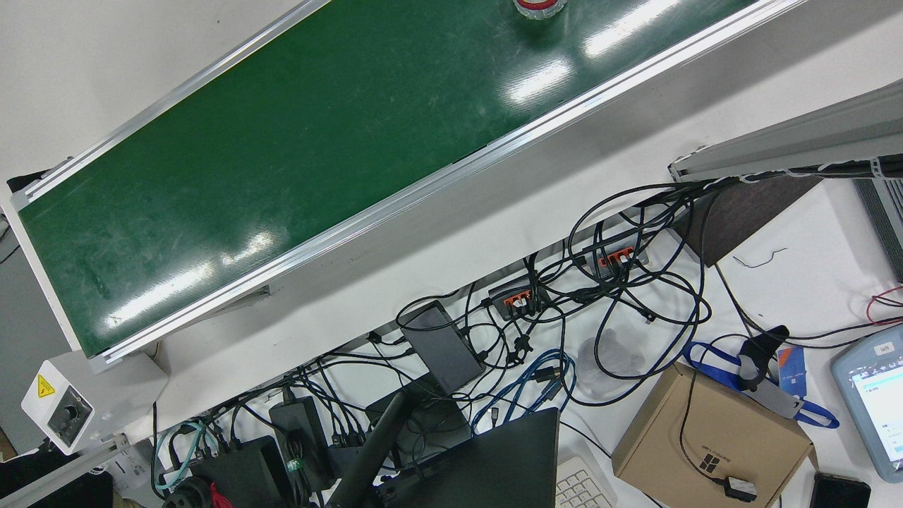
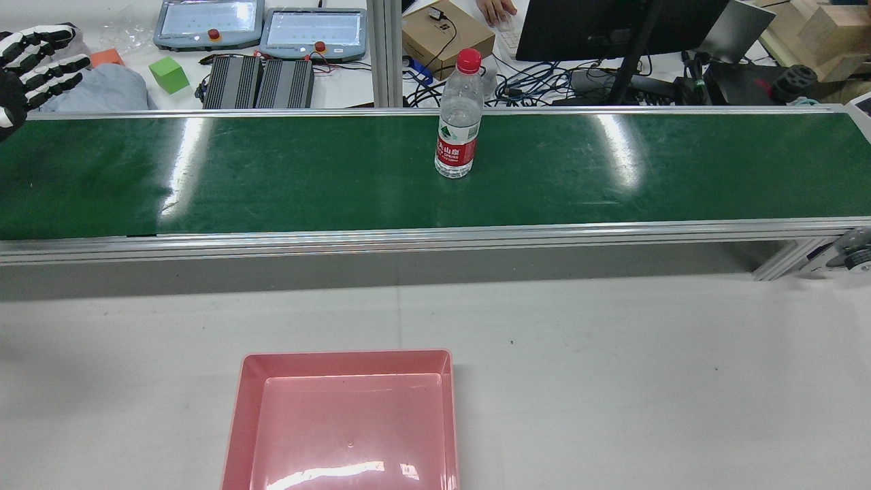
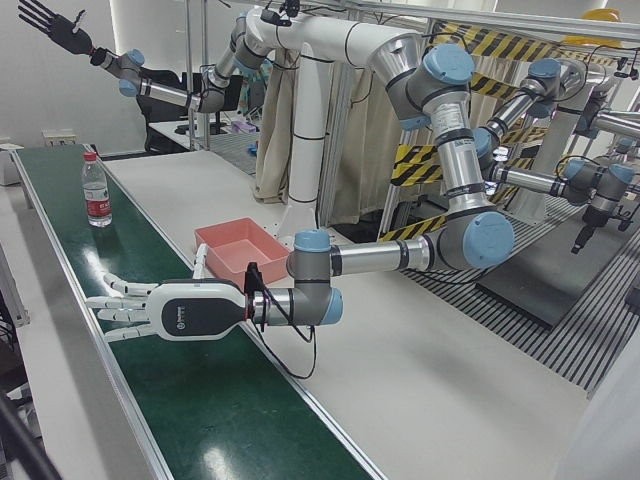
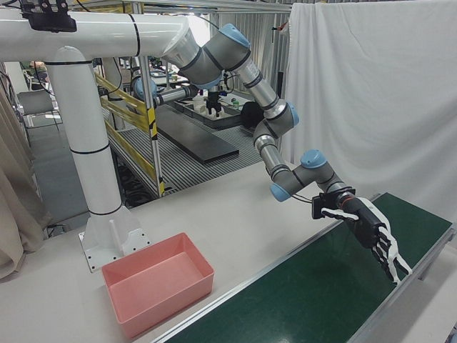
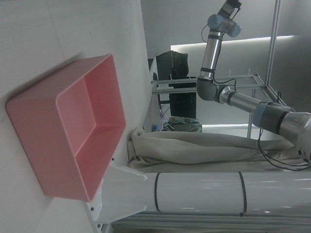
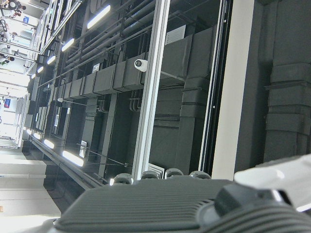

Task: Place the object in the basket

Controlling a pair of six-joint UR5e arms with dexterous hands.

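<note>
A clear water bottle (image 2: 458, 116) with a red cap and red label stands upright on the green conveyor belt (image 2: 306, 177), midway between its rails; it also shows in the left-front view (image 3: 96, 190) and its bottom shows in the front view (image 1: 537, 5). The pink basket (image 2: 346, 422) sits empty on the white table in front of the belt, also in the left hand view (image 5: 73, 141). My left hand (image 3: 150, 308) is open, fingers spread, low over the belt's left end, far from the bottle. My right hand (image 3: 48, 24) is open, raised high in the air.
Aluminium rails edge the belt (image 2: 408, 235). Behind the belt are teach pendants (image 2: 313, 30), a green cube (image 2: 168, 73), a cardboard box (image 2: 442, 34) and cables. The white arm pedestal (image 4: 93, 179) stands behind the basket.
</note>
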